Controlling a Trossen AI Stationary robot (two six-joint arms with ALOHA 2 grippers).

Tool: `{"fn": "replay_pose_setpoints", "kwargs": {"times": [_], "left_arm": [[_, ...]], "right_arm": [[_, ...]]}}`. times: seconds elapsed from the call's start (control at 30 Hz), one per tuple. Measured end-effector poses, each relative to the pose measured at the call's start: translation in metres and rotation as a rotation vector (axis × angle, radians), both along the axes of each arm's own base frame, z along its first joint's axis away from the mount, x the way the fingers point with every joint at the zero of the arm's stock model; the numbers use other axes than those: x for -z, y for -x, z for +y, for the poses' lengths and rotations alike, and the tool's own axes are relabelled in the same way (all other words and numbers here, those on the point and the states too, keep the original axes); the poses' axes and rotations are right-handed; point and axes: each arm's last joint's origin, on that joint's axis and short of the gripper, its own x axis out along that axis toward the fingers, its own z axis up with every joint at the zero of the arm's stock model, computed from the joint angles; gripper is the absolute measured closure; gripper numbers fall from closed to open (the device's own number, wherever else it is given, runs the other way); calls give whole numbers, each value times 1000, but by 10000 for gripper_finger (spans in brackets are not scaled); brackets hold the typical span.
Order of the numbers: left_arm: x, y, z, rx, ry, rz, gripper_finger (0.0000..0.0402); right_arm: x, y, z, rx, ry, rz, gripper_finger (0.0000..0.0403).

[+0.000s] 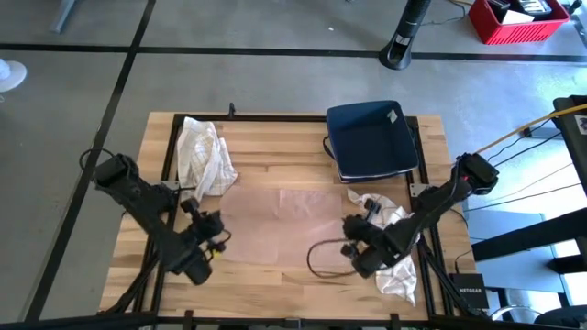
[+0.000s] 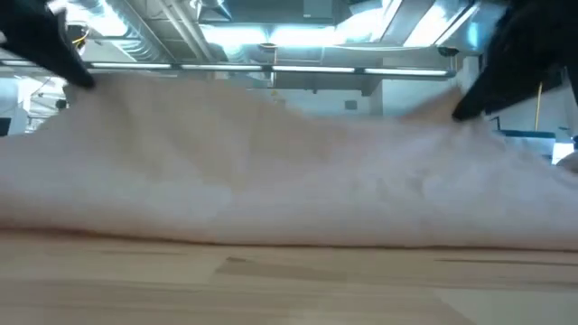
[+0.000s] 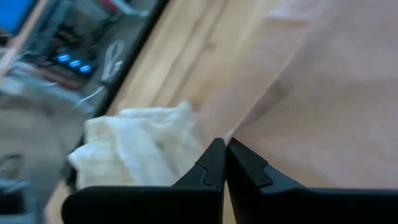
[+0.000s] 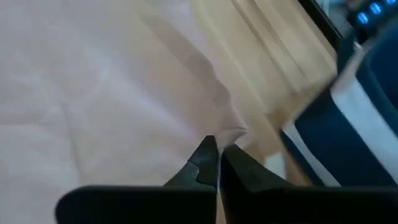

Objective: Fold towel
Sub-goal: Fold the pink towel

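A pale tan towel (image 1: pixel 280 225) lies in the middle of the wooden table. My left gripper (image 1: pixel 213 229) is shut on its left side and my right gripper (image 1: pixel 353 229) on its right side. In the low view the towel (image 2: pixel 289 171) rises from a fold lying on the table up to an upper edge that spans between two dark grippers, one at each top corner of the picture. In the wrist views the left gripper (image 3: pixel 225 149) and the right gripper (image 4: pixel 217 149) each have their fingertips closed on the cloth. My left gripper pinches the towel's left corner (image 3: pixel 231 134) between its two fingertips, slanting down at it from the table's left side. The cloth runs away from the fingers in a drawn crease, raised off the table there. My right gripper pinches the towel's right corner (image 4: pixel 235 134) between its two fingertips, slanting down from the table's right side. A crease runs from the pinched corner across the cloth. The held edge stands above the table while the towel's lower fold (image 2: pixel 289 236) rests on it.
A crumpled white cloth (image 1: pixel 206 156) lies at the far left and another (image 1: pixel 393 252) under the right arm. An open navy bin (image 1: pixel 371 137) sits at the back right. A black cable loop (image 1: pixel 321 261) hangs from my right gripper.
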Motion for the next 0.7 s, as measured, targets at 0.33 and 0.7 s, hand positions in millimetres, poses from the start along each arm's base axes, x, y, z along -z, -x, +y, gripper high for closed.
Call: {"fn": "replay_pose_setpoints", "kwargs": {"times": [0.33,0.7], "left_arm": [[45,3,31,-74,-34,38,401],[55,7,42,-126,-39,30,401]], "right_arm": [[30,2,-29,101,-9,33,397],[36,-1,-37,81,45,24,398]]}}
